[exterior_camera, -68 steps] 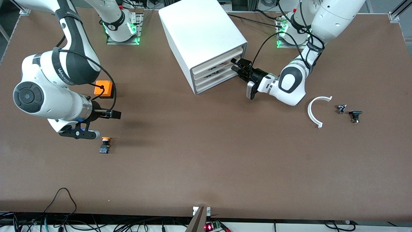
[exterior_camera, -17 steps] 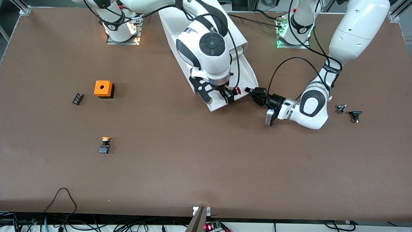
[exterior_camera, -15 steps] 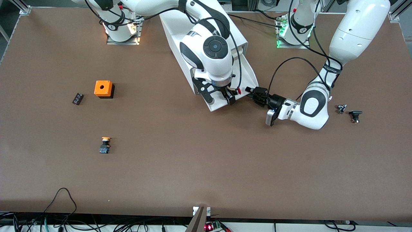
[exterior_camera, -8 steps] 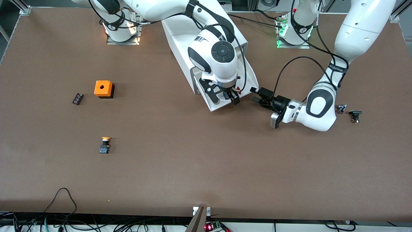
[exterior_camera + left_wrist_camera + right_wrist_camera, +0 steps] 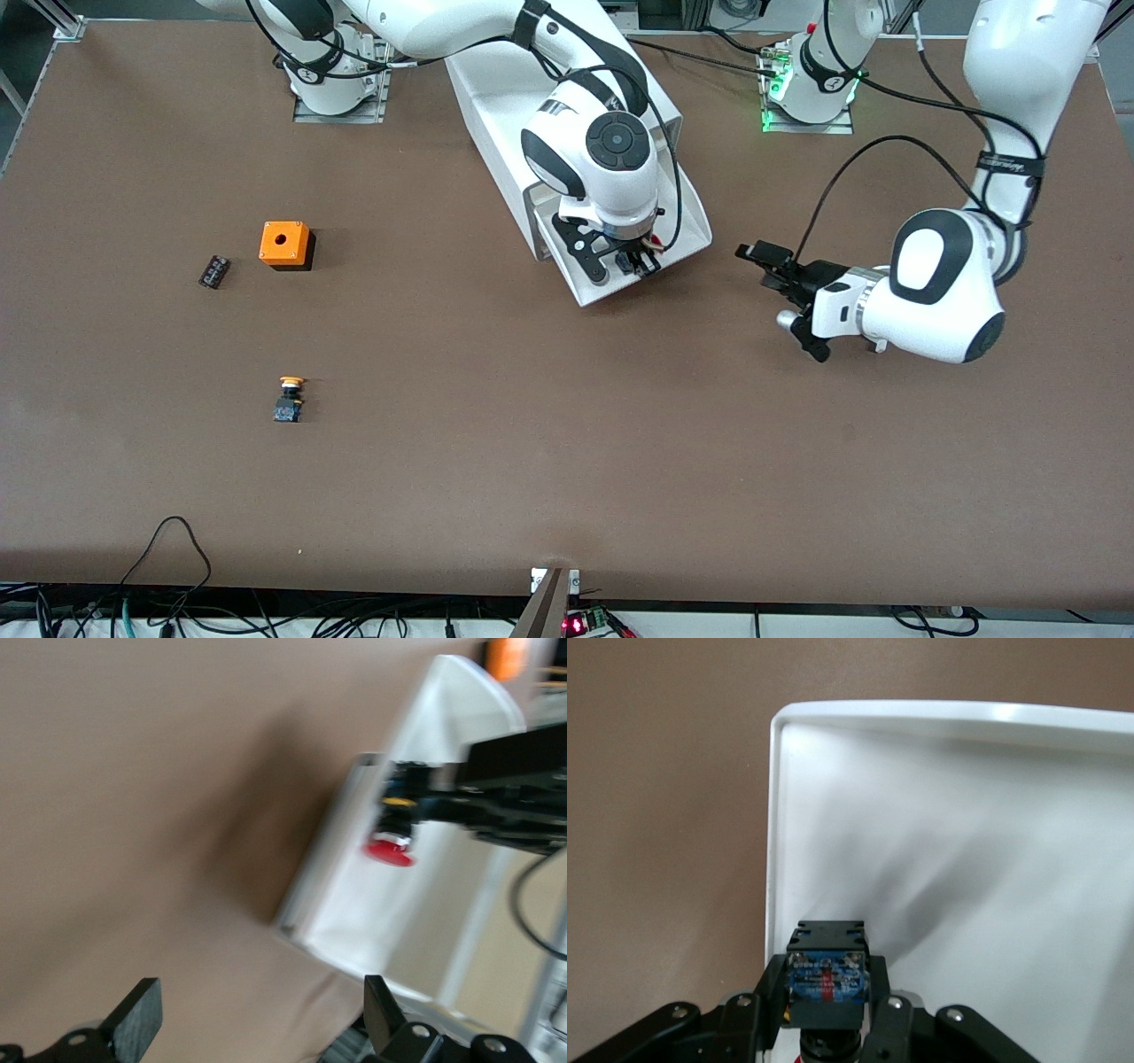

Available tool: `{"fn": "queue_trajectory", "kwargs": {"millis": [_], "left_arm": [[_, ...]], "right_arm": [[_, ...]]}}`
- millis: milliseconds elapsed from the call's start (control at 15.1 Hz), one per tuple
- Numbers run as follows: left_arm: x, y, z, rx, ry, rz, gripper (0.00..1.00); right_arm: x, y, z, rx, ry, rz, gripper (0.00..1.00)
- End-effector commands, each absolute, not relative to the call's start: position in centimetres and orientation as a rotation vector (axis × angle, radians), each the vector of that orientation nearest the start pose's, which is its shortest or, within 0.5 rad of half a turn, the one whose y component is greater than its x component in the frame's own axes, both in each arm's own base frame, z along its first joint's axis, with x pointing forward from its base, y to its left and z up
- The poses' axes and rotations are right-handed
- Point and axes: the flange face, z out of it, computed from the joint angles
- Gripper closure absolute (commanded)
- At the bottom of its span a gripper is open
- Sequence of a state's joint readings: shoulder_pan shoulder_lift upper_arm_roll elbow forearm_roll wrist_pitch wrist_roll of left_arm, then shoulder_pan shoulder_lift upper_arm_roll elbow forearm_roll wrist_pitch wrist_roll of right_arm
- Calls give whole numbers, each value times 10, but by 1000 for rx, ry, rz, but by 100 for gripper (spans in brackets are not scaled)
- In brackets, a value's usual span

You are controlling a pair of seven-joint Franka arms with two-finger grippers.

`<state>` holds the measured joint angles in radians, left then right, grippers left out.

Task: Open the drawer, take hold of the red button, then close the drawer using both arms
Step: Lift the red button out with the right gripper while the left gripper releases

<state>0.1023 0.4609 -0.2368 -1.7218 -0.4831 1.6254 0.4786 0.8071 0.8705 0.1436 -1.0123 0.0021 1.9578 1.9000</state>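
The drawer (image 5: 696,229) stands pulled out of the white cabinet (image 5: 540,71) toward the front camera. My right gripper (image 5: 640,262) reaches down into it from above. In the right wrist view this gripper (image 5: 826,994) is shut on the button (image 5: 825,978), whose black-and-blue body sits between the fingers over the drawer's white floor (image 5: 966,859). The left wrist view shows the button's red cap (image 5: 390,853) under the right gripper's black fingers. My left gripper (image 5: 764,264) is open and holds nothing. It hovers over bare table beside the drawer, toward the left arm's end.
An orange box (image 5: 285,245), a small black part (image 5: 213,271) and a yellow-capped button (image 5: 290,399) lie toward the right arm's end of the table. Cables trail along the table edge nearest the front camera.
The right gripper has shut on the button inside the drawer. The left gripper has opened, left the drawer's front and drawn away toward the left arm's end of the table.
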Motion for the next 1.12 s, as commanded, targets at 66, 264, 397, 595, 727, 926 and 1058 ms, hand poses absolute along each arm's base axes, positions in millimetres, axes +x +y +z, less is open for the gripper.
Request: {"fn": "queue_trajectory", "kwargs": {"millis": [66,264,397,595,727,926,1058], "left_arm": [[607,-101,362,2659,-486,-579,0],[605,-98,387,2868,-474,-578,0],[601,-93,421,2949,-469,-517,0],[598,-83,455,2973,-445,-515,0],[605,-72,473,2978,-428,-500,0],[605,-75,465,2977,-423,-529,0],[610,-92,445,3001,-281,-537,0]], "right_arm": [[485,616,347,-2668,1435,144,100],[485,613,371,-2681,1383,134,100],[492,605,396,-2699,1281,109,100],[521,574,419,-2755,1113,68,100],[545,549,426,-2787,1008,46,100],[590,493,428,-2867,843,41,100],[618,448,424,-2949,680,59,100]]}}
